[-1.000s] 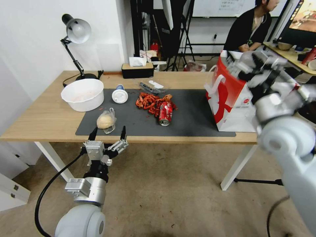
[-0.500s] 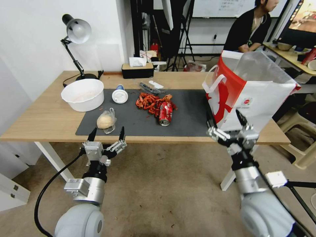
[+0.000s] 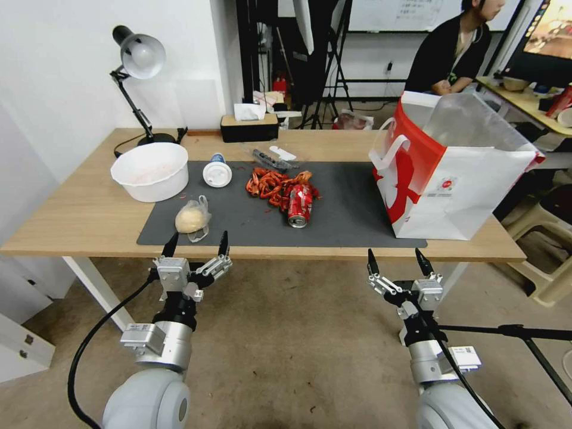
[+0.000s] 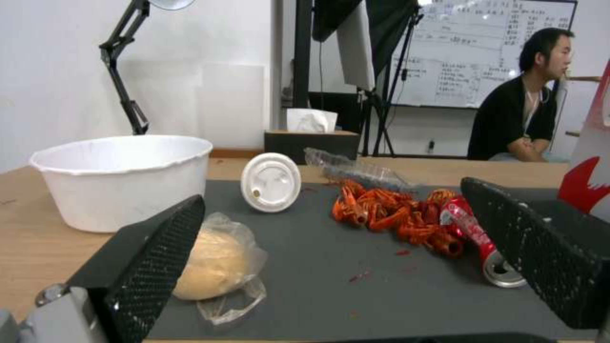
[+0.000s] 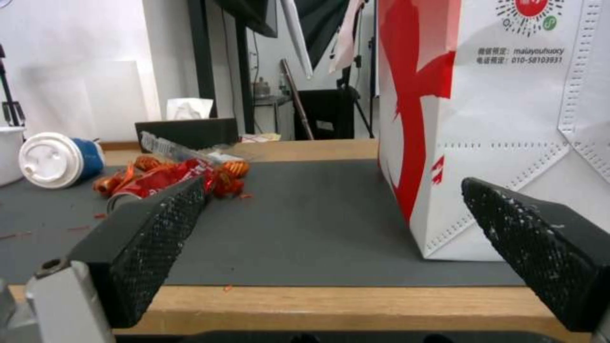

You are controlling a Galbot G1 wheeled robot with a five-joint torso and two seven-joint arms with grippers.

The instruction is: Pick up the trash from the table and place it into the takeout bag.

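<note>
On the dark mat of the table (image 3: 83, 220) lie a pale bun in a clear bag (image 3: 191, 218) (image 4: 213, 264), a white-lidded blue cup (image 3: 217, 171) (image 4: 271, 181) (image 5: 56, 159) on its side, a red soda can (image 3: 299, 205) (image 4: 478, 238) (image 5: 159, 183) and a heap of orange-red shells (image 3: 271, 180). The white and red takeout bag (image 3: 453, 173) (image 5: 502, 124) stands open at the table's right end. My left gripper (image 3: 197, 243) is held open above table height at the front edge, in line with the bun. My right gripper (image 3: 398, 261) is open above table height just before the edge, in front of the bag.
A white bowl (image 3: 149, 170) (image 4: 121, 178) sits at the mat's left end. A desk lamp (image 3: 138, 71), a tissue box (image 3: 249, 124) and a clear wrapper (image 3: 274, 158) are at the back. A person sits beyond the bag.
My right arm has swung down from over the bag to just in front of the table's front edge, gripper open. The left arm has barely moved.
</note>
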